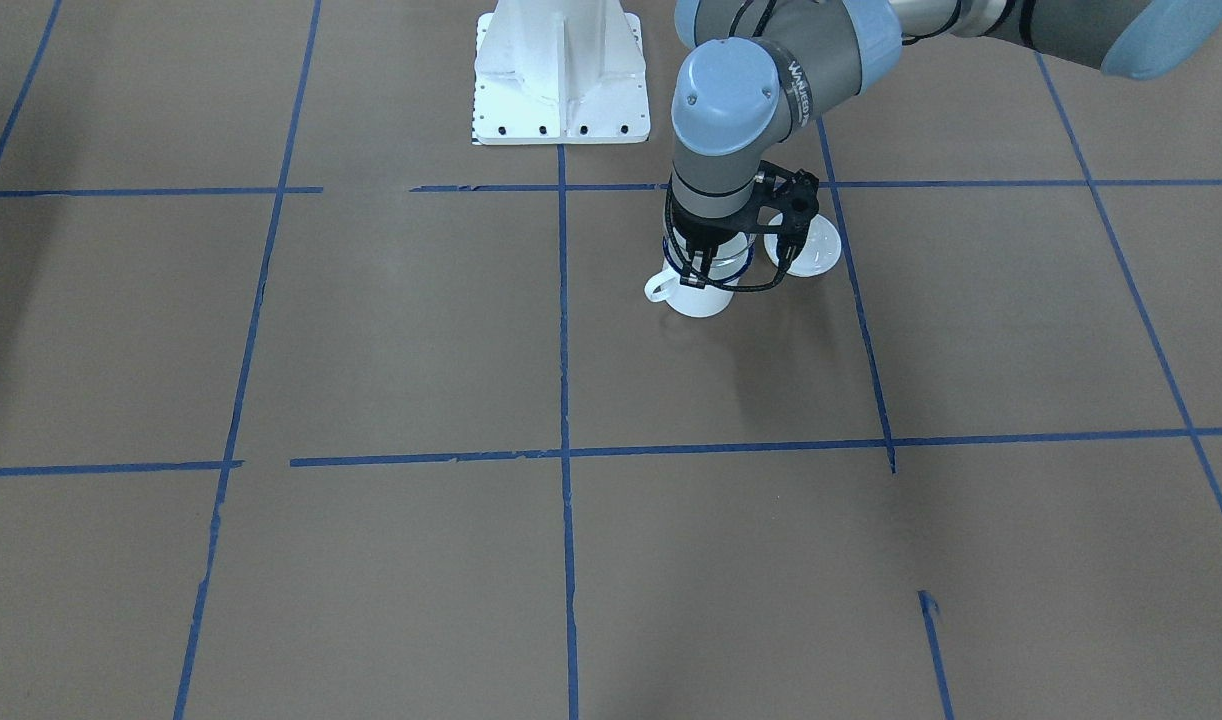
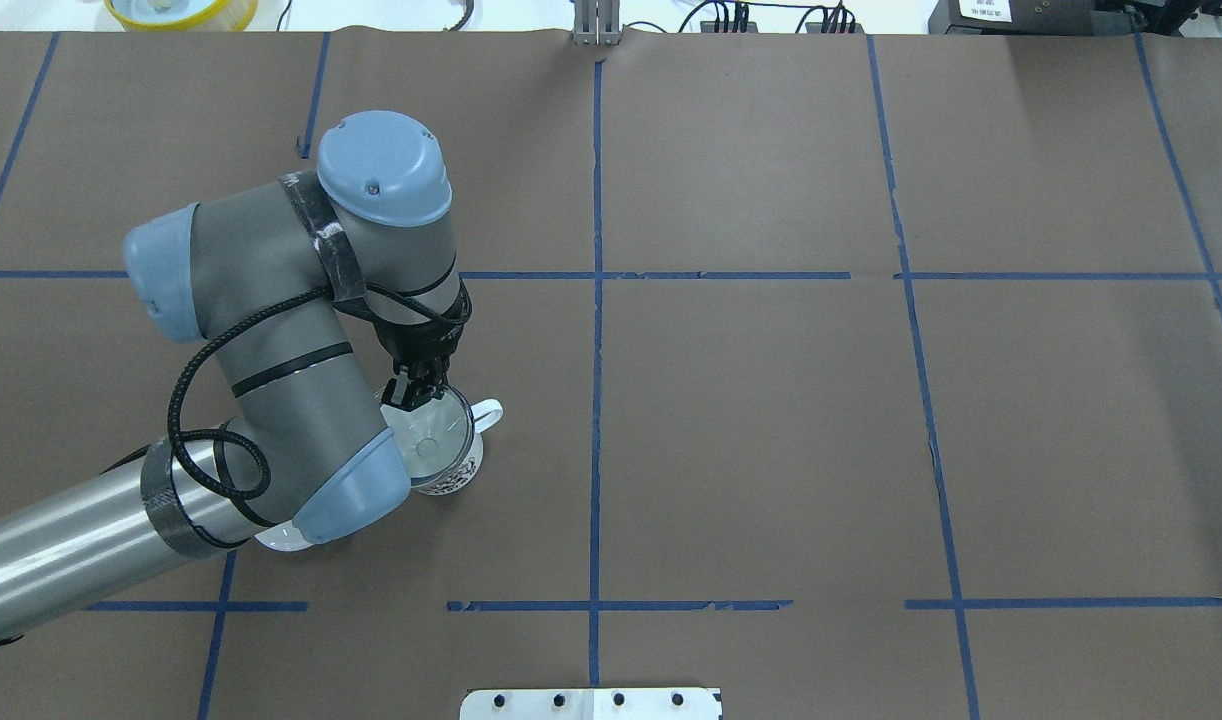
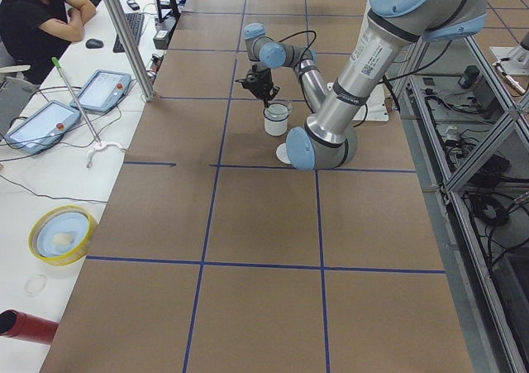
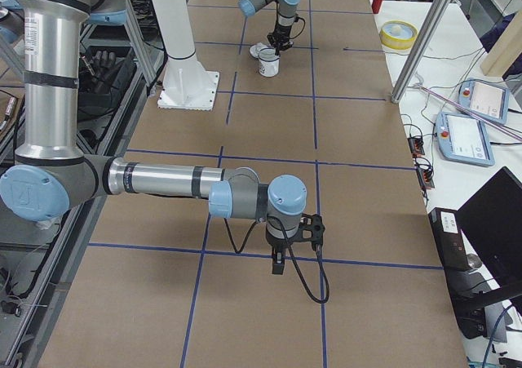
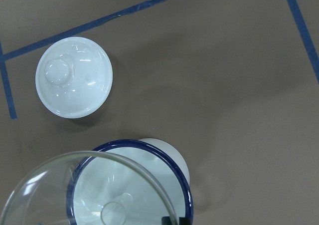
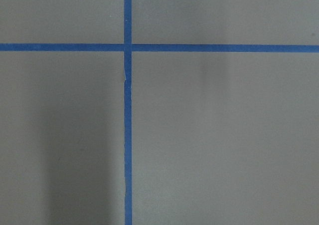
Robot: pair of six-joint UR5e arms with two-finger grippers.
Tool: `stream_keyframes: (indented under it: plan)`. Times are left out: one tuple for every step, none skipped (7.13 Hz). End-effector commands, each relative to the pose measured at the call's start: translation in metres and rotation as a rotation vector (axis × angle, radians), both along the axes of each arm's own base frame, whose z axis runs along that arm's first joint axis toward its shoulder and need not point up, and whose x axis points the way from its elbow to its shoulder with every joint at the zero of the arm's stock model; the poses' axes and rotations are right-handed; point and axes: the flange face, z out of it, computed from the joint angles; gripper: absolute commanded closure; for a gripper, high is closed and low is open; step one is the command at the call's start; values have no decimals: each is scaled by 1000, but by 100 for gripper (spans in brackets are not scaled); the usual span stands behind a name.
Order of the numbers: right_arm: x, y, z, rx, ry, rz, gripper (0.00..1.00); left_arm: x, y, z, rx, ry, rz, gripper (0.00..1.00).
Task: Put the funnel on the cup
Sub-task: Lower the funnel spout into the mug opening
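Over on the robot's left side, the left gripper [image 2: 412,397] is pinching the clear funnel [image 2: 430,441] by its rim, holding it over the white enamel mug [image 1: 697,299]; right gripper [image 4: 277,266], can't tell.

One funnel [image 5: 60,177], one cup [image 5: 172,155], one lid [image 5: 74,77], two arms: left arm [image 2: 271,380], right arm [image 4: 163,180].
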Motion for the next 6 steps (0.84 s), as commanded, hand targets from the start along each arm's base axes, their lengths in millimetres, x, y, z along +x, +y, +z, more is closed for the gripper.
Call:
stream_keyframes:
  plan:
    - [0, 0, 0, 0, 0, 0, 0, 1, -1, -2, 5, 1, 2, 100]
    - [0, 0, 0, 0, 0, 0, 0, 1, -2, 0, 32, -2, 25, 100]
    - [0, 0, 0, 0, 0, 0, 0, 1, -2, 0, 35, -2, 25, 100]
    - [0, 0, 0, 0, 0, 0, 0, 1, -2, 2, 34, -4, 25, 59]
    - [0, 0, 0, 0, 0, 0, 0, 0, -2, -1, 42, -1, 31, 1]
    - [0, 0, 0, 0, 0, 0, 0, -1, -1, -2, 45, 2, 30, 0]
